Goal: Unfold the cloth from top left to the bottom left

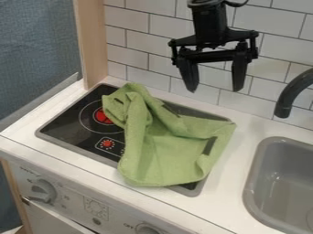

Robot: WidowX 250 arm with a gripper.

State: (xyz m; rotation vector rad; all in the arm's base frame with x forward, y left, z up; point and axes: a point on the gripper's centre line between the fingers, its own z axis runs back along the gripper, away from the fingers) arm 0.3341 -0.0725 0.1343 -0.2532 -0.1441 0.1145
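Where the white tiled wall [131, 41] comes down, it backs a white counter [43, 153]; wooden post [92, 41] at its back left, blue-grey surface [36, 55] beyond that. Black cooktop [64, 119] with a grey rim is set in the counter, grey sink [256, 176] to its right.

Green cloth [162, 157] is on the cooktop, bunched and creased. Covers most of the right part. Narrow folded end sits near the back left corner, one corner of cloth reaches the back right corner, bottom hem laps over the front edge near the front right corner.

My gripper [214, 90] hangs upright in front of the tiles, above the cooktop's back edge in the camera view. My fingers [240, 75] are spread wide, tips down, apart from the cloth. Cloth is lower than both tips, mostly down and left of them in view.

Black faucet [293, 91] curves in at right. Two knobs on the front panel, one left [43, 189], one lower right. Red burner centre [103, 117] is partly under the cloth's left side; smaller red spot [107, 144] just nearer the front edge.
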